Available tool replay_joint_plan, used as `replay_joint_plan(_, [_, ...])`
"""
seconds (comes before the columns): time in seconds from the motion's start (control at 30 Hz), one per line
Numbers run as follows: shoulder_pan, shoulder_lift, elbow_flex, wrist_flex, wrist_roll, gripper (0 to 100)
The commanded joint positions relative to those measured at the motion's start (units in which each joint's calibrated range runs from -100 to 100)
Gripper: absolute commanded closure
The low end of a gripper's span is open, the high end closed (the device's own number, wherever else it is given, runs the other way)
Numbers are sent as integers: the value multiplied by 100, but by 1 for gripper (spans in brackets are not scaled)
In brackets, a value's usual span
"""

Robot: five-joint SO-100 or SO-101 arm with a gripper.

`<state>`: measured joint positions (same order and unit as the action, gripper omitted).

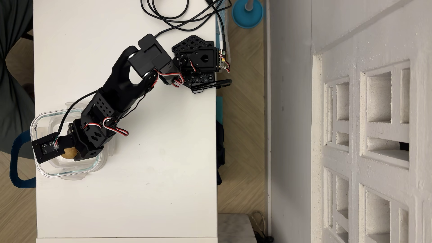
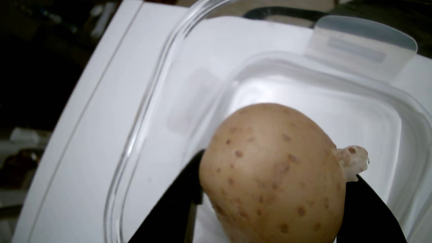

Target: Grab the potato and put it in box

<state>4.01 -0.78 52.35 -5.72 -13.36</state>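
The potato [image 2: 271, 168], yellow-tan with brown speckles and a pale sprout on its right side, sits between the two black fingers [image 2: 184, 194] of my gripper [image 2: 275, 189]. The gripper is shut on the potato. It holds the potato over the inside of the box [image 2: 140, 116], a clear glass container on a translucent clip lid [image 2: 364, 35]. In the overhead view the box [image 1: 70, 174] stands at the table's left edge. My gripper [image 1: 72, 154] is inside its outline, and only a sliver of the potato [image 1: 69, 153] shows. I cannot tell whether the potato touches the bottom.
The arm's base [image 1: 198, 60] is clamped at the table's right edge in the overhead view. Black cables [image 1: 175, 18] lie at the top. The box is close to the table's left edge [image 1: 35, 187], beyond which are a blue strap [image 1: 14, 159] and dark green cloth [image 1: 11, 93].
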Motion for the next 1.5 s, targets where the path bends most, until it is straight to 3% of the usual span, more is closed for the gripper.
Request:
replay_joint_plan(0.0, [102, -62, -289, -21, 36, 76])
replay_joint_plan(0.37, [102, -79, -341, -30, -14, 72])
replay_joint_plan(0.63, [87, -45, -532, -30, -20, 51])
replay_joint_plan(0.93, [87, -88, -592, -21, -32, 51])
replay_joint_plan(1.1, [-35, -309, -601, -12, -425, 52])
replay_joint_plan(1.47, [-660, -2363, -306, 982, -512, 72])
